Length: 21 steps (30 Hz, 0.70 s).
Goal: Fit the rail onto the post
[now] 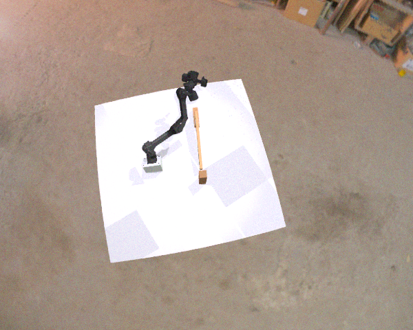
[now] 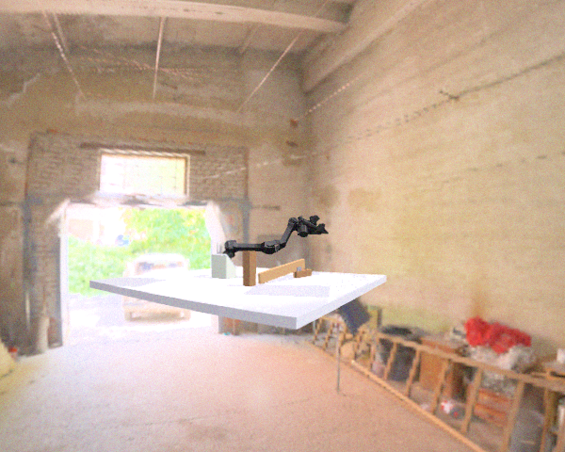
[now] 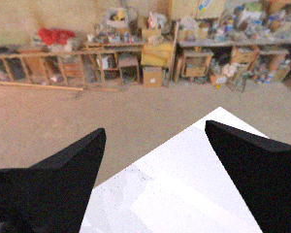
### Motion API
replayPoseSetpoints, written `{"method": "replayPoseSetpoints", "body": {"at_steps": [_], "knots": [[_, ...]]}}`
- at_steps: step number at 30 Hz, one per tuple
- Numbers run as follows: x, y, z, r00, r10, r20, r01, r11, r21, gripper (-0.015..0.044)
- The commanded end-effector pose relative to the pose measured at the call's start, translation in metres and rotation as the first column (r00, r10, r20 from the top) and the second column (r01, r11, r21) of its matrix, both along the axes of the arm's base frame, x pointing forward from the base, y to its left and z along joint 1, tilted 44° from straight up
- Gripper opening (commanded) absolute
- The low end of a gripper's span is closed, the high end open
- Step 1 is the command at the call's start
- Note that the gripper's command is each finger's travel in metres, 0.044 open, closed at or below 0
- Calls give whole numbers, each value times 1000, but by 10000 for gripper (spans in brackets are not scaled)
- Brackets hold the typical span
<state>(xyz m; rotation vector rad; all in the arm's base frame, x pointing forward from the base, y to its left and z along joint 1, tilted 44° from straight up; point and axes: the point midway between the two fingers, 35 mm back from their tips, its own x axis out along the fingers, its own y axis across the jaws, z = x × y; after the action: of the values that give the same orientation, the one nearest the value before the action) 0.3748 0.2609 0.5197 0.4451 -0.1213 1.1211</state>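
A black robot arm (image 1: 178,126) (image 2: 270,247) reaches above a white table (image 1: 178,220) (image 2: 195,301) (image 3: 175,170), its claw (image 1: 202,81) (image 2: 321,224) (image 3: 154,128) apart (nothing between the fingers); the wooden rail (image 1: 199,145) (image 2: 280,270) slopes down toward the post (image 1: 202,177) (image 2: 249,268).

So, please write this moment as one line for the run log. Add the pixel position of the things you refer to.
gripper (image 1: 205,82) (image 2: 324,224) (image 3: 154,128): open, raised | rail (image 1: 199,145) (image 2: 279,270): sloping, near end down | post (image 1: 202,177) (image 2: 249,268): upright | fit: not done
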Motion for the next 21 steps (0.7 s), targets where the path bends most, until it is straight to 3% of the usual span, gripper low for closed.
{"method": "replayPoseSetpoints", "body": {"at_steps": [1,10,12,21], "knots": [[-1,-1,2,1000,-2,4,2,1000,5,426],[-101,-17,93,973,21,231,-73,973,220,440],[-116,-20,102,975,49,219,-107,959,263,440],[-246,-67,175,898,117,424,-332,814,477,440]]}}
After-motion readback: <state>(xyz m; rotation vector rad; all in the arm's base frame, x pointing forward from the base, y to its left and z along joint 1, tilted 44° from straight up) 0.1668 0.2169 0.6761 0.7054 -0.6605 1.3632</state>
